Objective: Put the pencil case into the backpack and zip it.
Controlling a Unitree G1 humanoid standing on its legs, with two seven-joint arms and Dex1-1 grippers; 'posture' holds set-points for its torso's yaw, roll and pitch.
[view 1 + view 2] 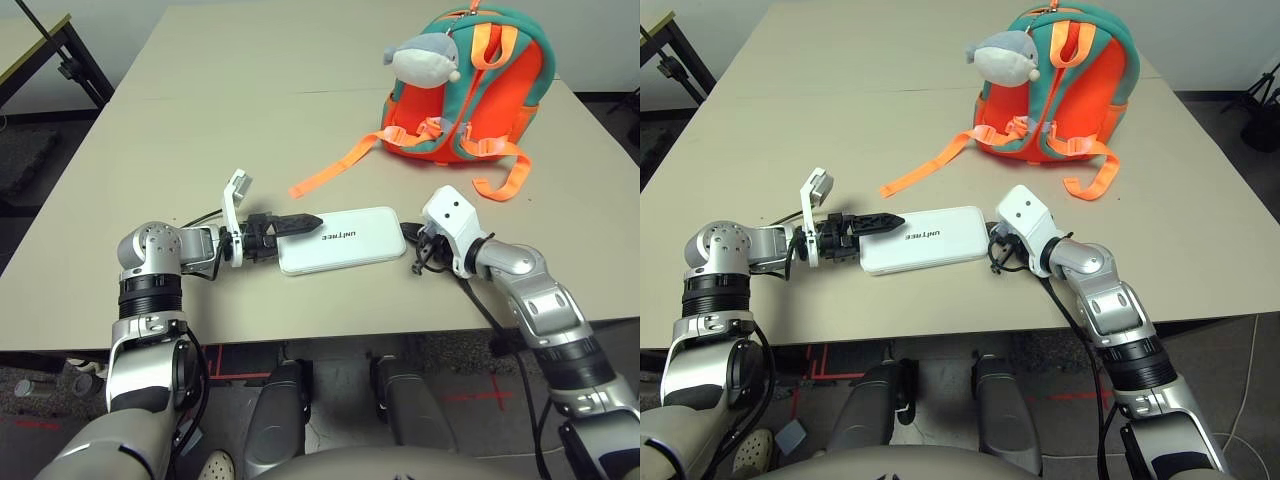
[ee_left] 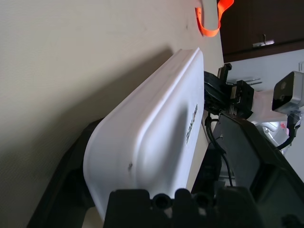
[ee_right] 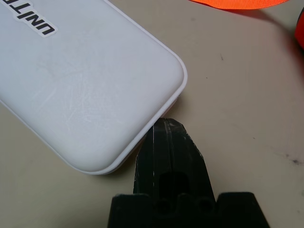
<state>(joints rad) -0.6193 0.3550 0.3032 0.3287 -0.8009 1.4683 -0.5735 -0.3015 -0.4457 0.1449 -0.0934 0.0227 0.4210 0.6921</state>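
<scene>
Surface (image 1: pixel 190 120) bears case (image 1: pixel 345 247) and backpack (image 1: pixel 465 90). Has left gripper (image 1: pixel 318 224) at one end of case, fingers set wide, one above and one below, case end between. Has right gripper (image 3: pixel 166 122) at opposite end, fingers closed together, tips at case edge, gripping nothing. Places case outside backpack, lettering on top. Locates backpack beyond right gripper, upright, toy (image 1: pixel 425 62) attached, orange straps (image 1: pixel 340 165) trailing on surface.

Even, fairly bright light; a soft shadow spreads over the worktop (image 2: pixel 57 57) beside the left hand (image 2: pixel 156 156).
</scene>
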